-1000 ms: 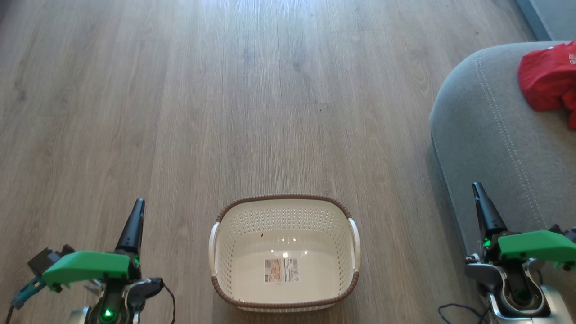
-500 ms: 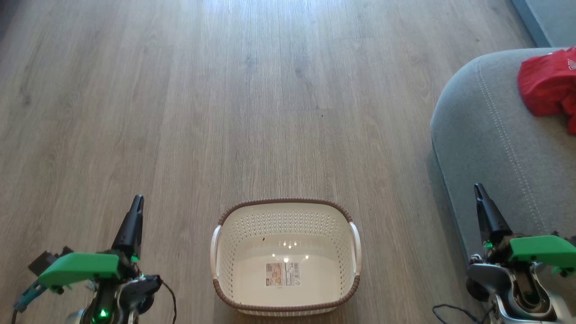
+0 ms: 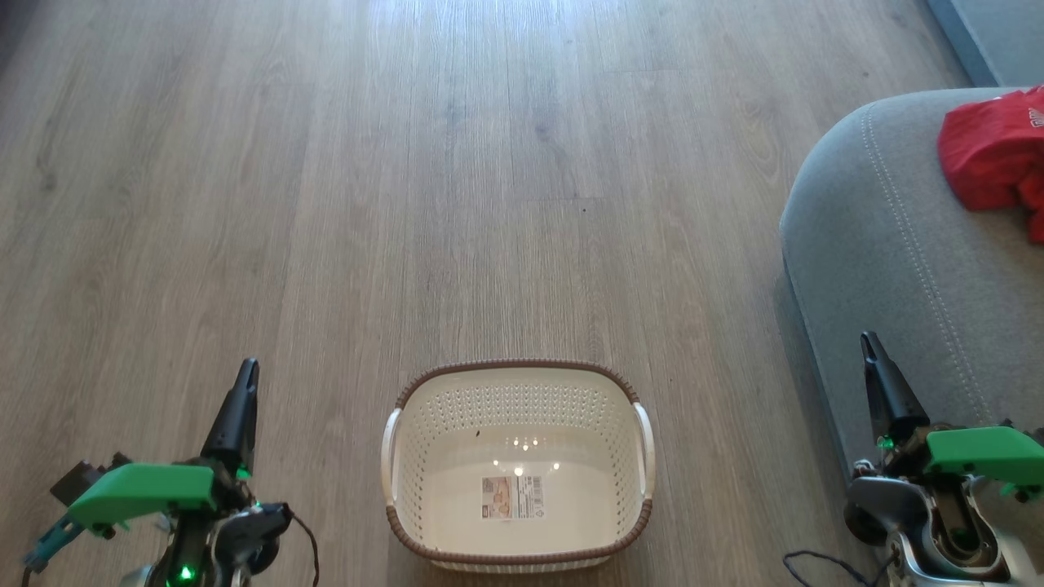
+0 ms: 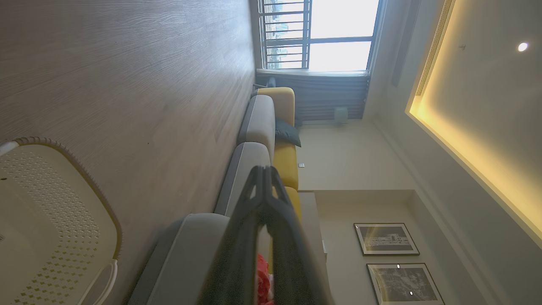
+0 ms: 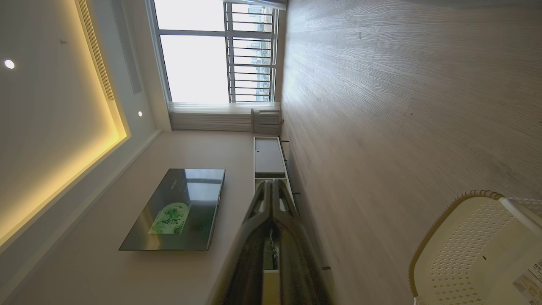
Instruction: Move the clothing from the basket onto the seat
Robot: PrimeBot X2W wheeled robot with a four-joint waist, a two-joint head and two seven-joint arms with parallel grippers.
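The cream basket (image 3: pixel 644 444) with a brown rim stands on the floor at the bottom centre, holding nothing but a label sticker (image 3: pixel 510 497). It shows too in the left wrist view (image 4: pixel 80 203) and the right wrist view (image 5: pixel 457 237). Red clothing (image 3: pixel 991 155) lies on the grey seat (image 3: pixel 889 244) at the far right; a bit of red clothing (image 4: pixel 263 279) shows between my left fingers. My left gripper (image 3: pixel 247 368) is shut and empty, left of the basket. My right gripper (image 3: pixel 867 340) is shut and empty, over the seat's front edge.
Wood-look floor (image 3: pixel 457 163) stretches ahead of the basket. In the wrist views a grey and yellow sofa (image 4: pixel 271 127) runs along one wall, and a television (image 5: pixel 178 207) above a low cabinet (image 5: pixel 267 156) lines the other. A window (image 5: pixel 211 51) is at the far end.
The head view has tilted a little, shifting the basket and seat slightly down the picture. My left gripper has stayed at about the same height. Nothing was grasped or let go.
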